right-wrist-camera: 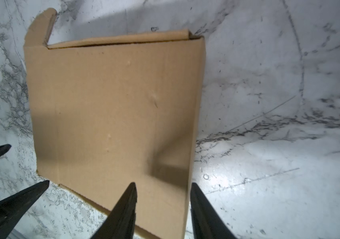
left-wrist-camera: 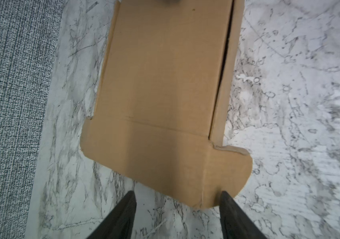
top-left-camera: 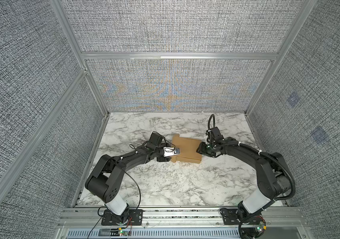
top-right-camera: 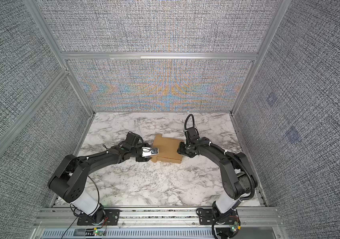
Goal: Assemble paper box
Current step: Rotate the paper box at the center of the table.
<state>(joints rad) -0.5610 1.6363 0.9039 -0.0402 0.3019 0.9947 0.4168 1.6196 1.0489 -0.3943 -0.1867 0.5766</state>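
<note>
Your paper box point(top-left-camera: 186, 150) lies flat near the middle of the marble counter point(top-left-camera: 165, 186). It is folded into a shallow, squarish shape with its broad top panel facing up, as you can see in both top views point(top-right-camera: 168, 150). At its left end a flap spreads out on the counter and ends in a rounded tab point(left-wrist-camera: 233, 175). A second tab point(right-wrist-camera: 40, 24) juts out past the far left corner. Your left end effector point(left-wrist-camera: 178, 193) sits right at that left end, low over the counter, with its jaws wide apart. The outer edge of the flap reaches into the gap between them. One fingertip point(left-wrist-camera: 225, 198) meets the rim of the rounded tab, and nothing is clamped. Your right end effector point(right-wrist-camera: 162, 184) is at the opposite, right edge of the box, close to its near corner. Its jaws stand partly apart and straddle that edge, with one finger point(right-wrist-camera: 127, 204) over the top panel and its partner off the cardboard above bare counter. You cannot tell from these views whether they pinch the box or only bracket it. The box therefore lies directly between your two end effectors, with grey woven walls point(top-left-camera: 175, 82) enclosing the counter.
</note>
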